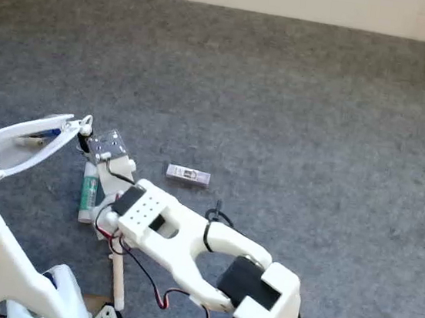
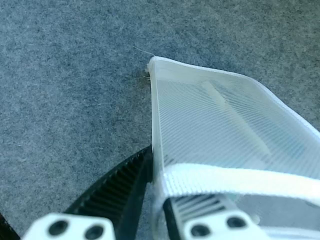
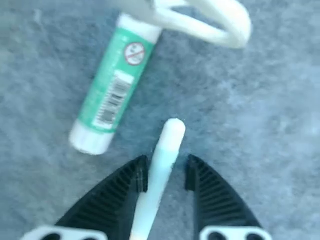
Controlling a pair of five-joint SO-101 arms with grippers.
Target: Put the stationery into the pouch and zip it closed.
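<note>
Two black fingers of right gripper (image 3: 165,167) standing apart, white pen (image 3: 169,140) lying between them, small gap showing on one side. Green glue stick (image 3: 112,87) lying on carpet (image 1: 320,102) just beside pen tip. Left gripper (image 2: 157,172) squeezing edge of see-through pouch (image 2: 225,125). Long thing sitting inside pouch, too blurry to name. Small flat block (image 1: 188,175) lying apart from both arms. In high view, one end of pen hiding under right arm

Grey carpeted table (image 1: 284,82), green glue stick (image 1: 88,193), white pen (image 1: 117,281) near it, small white block (image 1: 188,175) nearby
</note>
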